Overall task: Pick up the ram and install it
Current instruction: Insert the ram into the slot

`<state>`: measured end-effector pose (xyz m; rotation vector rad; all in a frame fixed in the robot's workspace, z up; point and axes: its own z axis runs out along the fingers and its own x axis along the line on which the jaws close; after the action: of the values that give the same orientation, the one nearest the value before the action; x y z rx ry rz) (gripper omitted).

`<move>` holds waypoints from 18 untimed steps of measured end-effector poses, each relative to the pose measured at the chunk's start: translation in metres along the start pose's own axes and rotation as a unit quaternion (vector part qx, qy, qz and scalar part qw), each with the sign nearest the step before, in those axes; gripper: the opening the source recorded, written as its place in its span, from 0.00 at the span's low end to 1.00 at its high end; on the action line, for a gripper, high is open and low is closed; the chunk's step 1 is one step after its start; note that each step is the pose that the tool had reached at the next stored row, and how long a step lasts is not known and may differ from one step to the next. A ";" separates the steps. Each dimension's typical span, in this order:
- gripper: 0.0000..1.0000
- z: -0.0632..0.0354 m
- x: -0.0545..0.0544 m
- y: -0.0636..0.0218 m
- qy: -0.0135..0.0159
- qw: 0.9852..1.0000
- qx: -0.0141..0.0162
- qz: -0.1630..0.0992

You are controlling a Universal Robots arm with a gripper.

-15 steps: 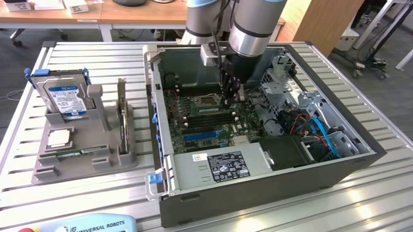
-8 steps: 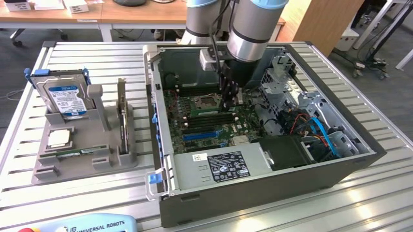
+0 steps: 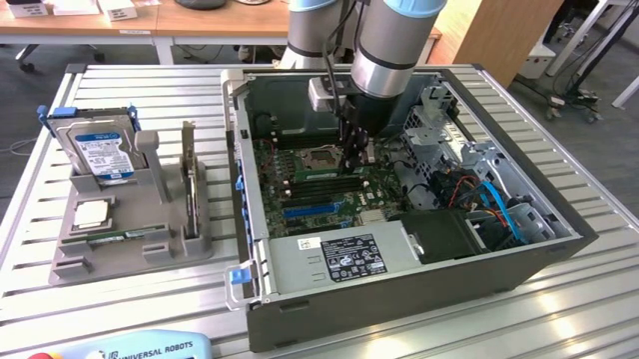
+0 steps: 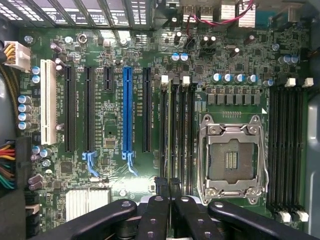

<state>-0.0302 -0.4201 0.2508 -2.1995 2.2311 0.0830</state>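
Note:
The ram (image 3: 122, 238) is a thin green stick, like the one lying flat in the front groove of the grey holder (image 3: 60, 262) at the exterior view's left. My gripper (image 3: 355, 163) holds the ram, lowered inside the open computer case (image 3: 399, 299) over the black memory slots (image 4: 175, 130) next to the empty processor socket (image 4: 232, 160). In the wrist view the black fingers (image 4: 161, 186) stand almost together, and I see the ram edge-on between them. My gripper (image 4: 168, 186) hangs just above the near ends of the slots.
The holder also carries a hard drive (image 3: 98, 148), a square silver processor (image 3: 92, 214) and an upright dark card (image 3: 188, 176). Case walls, a drive cage (image 3: 439, 134), cables (image 3: 494, 202) and the power supply (image 3: 345, 258) ring the motherboard (image 4: 107, 150).

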 end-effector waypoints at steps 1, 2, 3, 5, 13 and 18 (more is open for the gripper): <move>0.12 0.0000 0.000 0.0000 0.000 1.000 0.000 0.000; 0.12 0.0000 0.000 0.0000 0.000 1.000 0.000 0.000; 0.12 0.0005 0.000 0.0000 0.000 1.000 0.000 0.000; 0.12 0.0027 0.000 0.0000 0.000 1.000 0.000 0.000; 0.12 0.0087 0.000 0.0003 0.000 1.000 0.000 0.000; 0.12 0.0088 0.001 0.0003 0.000 1.000 0.000 0.000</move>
<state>-0.0308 -0.4205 0.2420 -2.1988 2.2317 0.0830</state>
